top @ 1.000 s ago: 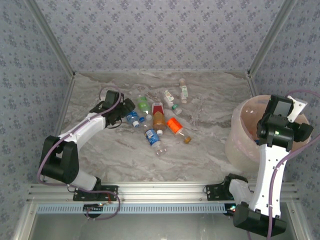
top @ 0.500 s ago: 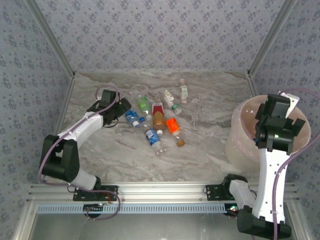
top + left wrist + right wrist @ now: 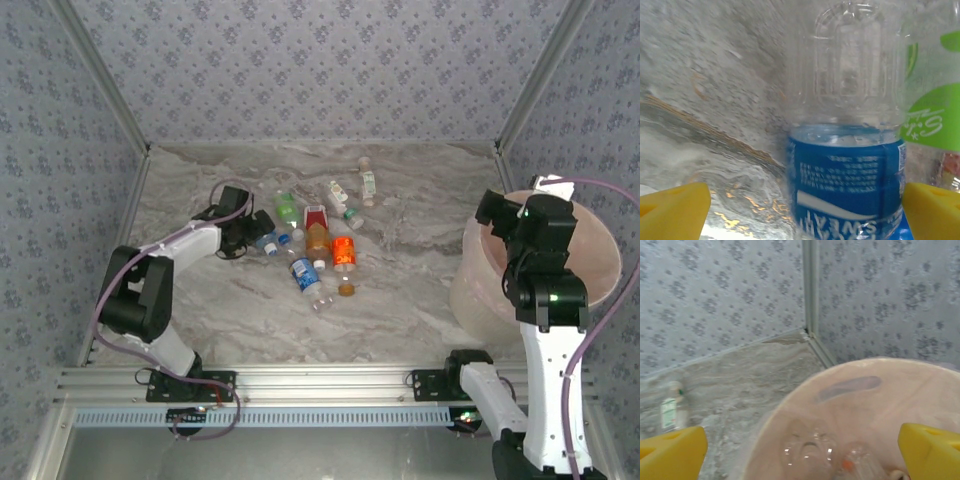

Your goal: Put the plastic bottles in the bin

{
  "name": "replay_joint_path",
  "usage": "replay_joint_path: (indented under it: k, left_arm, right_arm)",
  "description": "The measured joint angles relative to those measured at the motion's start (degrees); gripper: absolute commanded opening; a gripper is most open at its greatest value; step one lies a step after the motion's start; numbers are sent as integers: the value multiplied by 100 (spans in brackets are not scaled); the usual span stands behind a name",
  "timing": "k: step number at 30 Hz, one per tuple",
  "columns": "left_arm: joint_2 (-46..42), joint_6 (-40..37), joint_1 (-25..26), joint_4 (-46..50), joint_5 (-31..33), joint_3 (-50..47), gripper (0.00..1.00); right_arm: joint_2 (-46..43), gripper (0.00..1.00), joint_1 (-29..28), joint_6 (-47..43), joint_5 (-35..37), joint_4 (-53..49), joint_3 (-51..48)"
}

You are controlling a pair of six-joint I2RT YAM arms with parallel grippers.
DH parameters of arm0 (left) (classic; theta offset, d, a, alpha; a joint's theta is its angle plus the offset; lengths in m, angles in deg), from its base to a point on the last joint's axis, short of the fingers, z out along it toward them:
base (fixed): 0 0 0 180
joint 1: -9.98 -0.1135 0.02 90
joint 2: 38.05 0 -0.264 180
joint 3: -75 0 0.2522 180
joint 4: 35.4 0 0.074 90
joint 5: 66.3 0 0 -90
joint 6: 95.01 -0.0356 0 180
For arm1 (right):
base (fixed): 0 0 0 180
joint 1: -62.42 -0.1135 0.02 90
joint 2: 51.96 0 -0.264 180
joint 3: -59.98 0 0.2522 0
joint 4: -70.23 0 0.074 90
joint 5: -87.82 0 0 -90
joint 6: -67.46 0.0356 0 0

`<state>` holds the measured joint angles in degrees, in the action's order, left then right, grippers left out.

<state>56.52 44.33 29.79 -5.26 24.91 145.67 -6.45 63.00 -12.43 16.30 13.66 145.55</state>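
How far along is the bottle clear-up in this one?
Done: at least two clear bottles lie in the pink bin. In hand: nothing is gripped; the right gripper hangs open over the bin, and the left gripper is open around a blue-label bottle on the table. Left: roughly eight bottles on the table, including the orange one.

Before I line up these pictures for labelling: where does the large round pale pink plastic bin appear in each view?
Top external: the large round pale pink plastic bin stands at the right edge, partly behind the right arm.
Right wrist: the bin sits lower right, with clear bottles inside.
Left wrist: aimed at a blue-labelled clear plastic bottle on the table.
Shared landmark: the metal corner post beyond the bin.
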Motion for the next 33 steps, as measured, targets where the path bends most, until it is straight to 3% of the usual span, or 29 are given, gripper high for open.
replay_joint_path:
  k: [16, 25, 33]
  left_arm:
    - [715, -275, 282, -203, 101, 332, 82]
    - [748, -651, 280, -487, 120, 258, 66]
    - [743, -695, 190, -660, 164, 199, 64]
  right_arm:
    - [87, 100, -212, 155, -1071, 240, 2]
    - [339, 100, -431, 160, -1388, 280, 66]
    - [457, 100, -776, 153, -1563, 444, 66]
